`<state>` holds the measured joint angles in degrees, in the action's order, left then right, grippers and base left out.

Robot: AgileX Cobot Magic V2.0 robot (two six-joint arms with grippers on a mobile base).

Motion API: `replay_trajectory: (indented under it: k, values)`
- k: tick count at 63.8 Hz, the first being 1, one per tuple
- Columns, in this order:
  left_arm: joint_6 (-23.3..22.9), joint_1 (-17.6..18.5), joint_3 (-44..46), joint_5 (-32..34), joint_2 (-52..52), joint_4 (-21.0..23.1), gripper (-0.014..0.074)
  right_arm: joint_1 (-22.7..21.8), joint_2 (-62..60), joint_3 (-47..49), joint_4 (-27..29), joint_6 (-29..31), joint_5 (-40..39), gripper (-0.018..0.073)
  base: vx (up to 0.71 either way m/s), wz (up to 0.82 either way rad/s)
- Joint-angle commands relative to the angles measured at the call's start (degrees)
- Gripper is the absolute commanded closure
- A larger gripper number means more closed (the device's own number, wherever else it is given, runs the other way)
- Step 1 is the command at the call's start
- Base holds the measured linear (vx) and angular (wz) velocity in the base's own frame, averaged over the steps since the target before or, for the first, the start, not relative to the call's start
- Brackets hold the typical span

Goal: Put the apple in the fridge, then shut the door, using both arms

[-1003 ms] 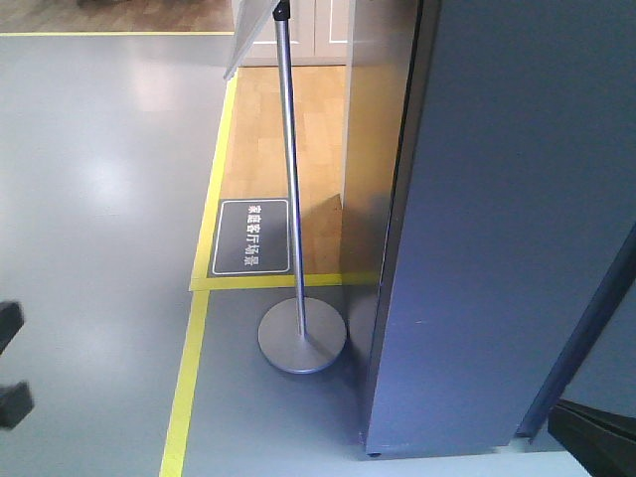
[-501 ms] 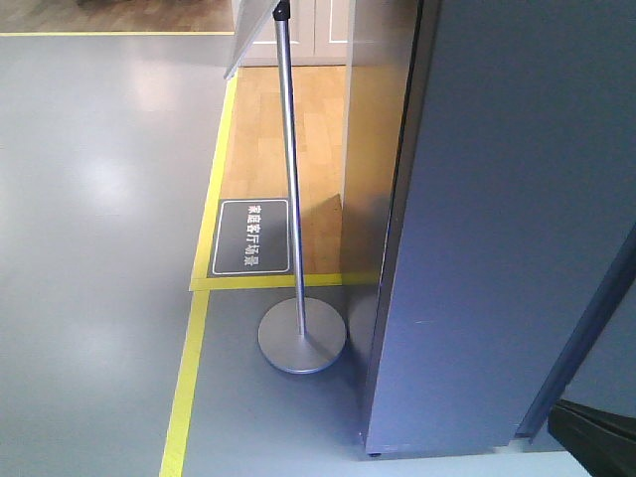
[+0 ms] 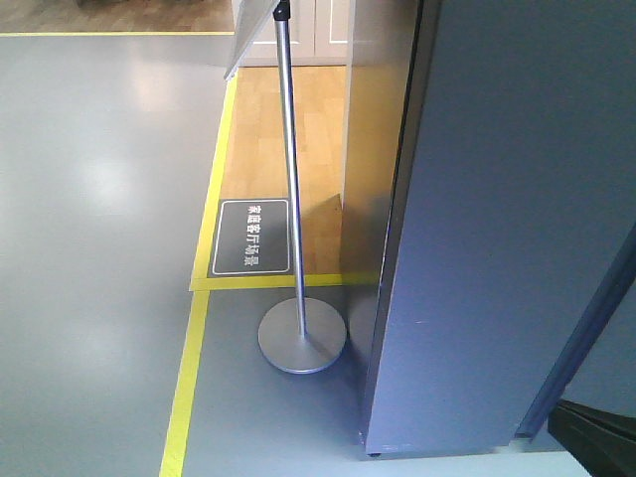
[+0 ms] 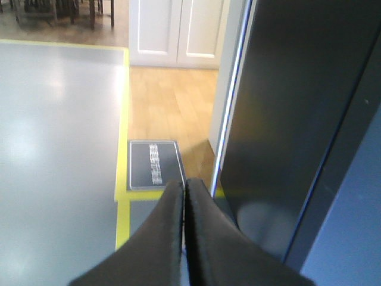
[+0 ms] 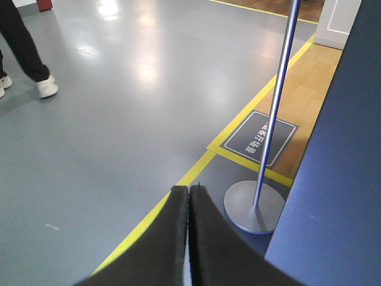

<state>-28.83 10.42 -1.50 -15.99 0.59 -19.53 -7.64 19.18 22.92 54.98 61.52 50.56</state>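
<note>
I see both the left gripper (image 4: 183,186) and right gripper (image 5: 189,192) pressed closed on nothing, apple out of view. The fridge (image 3: 497,219) stands just right of a sign stand (image 3: 301,338).

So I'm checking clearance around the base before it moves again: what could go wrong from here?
The sign stand sits close beside the fridge; a swinging arm or the base might knock it over. A person's feet show in the right wrist view, so someone may cross the path. Both end effectors, left and right, are shut and empty, with no apple visible.
</note>
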Motion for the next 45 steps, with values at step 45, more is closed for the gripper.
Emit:
replay_trajectory:
  k: [45]
  values:
    - [22.0,-13.3,-1.7,10.7,1.0,22.1,0.0604,-0.2,0.6,1.4,2.9,0.3,-1.6,0.0563,0.0,0.0]
